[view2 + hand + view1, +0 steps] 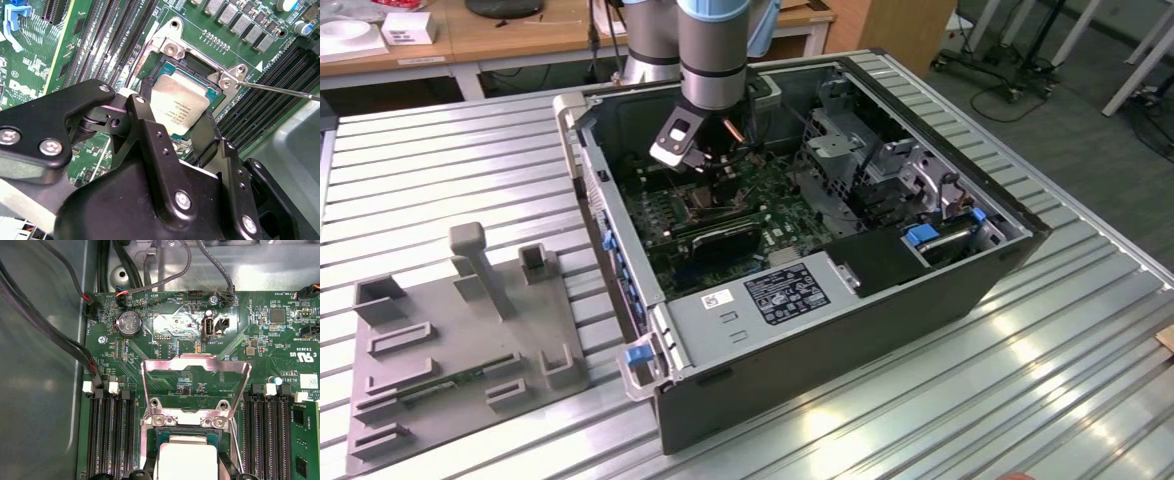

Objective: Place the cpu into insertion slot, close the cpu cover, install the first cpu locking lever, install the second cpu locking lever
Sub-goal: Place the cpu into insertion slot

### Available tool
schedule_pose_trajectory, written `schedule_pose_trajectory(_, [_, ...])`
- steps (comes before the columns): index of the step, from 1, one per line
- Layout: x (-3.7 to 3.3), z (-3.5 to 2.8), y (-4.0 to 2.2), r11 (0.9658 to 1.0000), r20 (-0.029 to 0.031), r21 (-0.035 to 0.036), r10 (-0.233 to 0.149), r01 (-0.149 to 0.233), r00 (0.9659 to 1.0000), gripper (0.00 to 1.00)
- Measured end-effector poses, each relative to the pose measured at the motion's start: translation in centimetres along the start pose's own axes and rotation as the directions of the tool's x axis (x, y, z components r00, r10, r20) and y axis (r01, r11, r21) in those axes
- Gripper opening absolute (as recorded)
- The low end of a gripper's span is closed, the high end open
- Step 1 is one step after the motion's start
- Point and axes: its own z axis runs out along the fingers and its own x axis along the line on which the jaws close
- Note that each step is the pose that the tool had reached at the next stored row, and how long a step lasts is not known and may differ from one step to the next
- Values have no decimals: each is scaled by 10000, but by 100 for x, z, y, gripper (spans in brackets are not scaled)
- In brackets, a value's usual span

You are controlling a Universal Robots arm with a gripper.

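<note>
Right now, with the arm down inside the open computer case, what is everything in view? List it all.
slatted aluminium table: one, silver, across the scene.
open black metal computer case: one, on the table.
grey moulded fixture tray: one, on the table, at the exterior view's left of the case.
green circuit board: one, inside the case.
square dark insertion slot: one, silvery rim, on the board.
long black memory slots: two banks, flanking the slot.
round silver coin battery: one, on the board.
thin silvery cpu cover: one, swung open.
small flat tan-silver cpu: one, at the slot.
robot arm: one, grey and blue, reaching into the case.
black gripper: one, closed on the cpu's opposite edges.
</note>
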Motion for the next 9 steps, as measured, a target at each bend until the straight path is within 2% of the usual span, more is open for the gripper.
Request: schedule_pose_trajectory(9, [0,2,0,10000,-2,-1,0,0,10000,55])
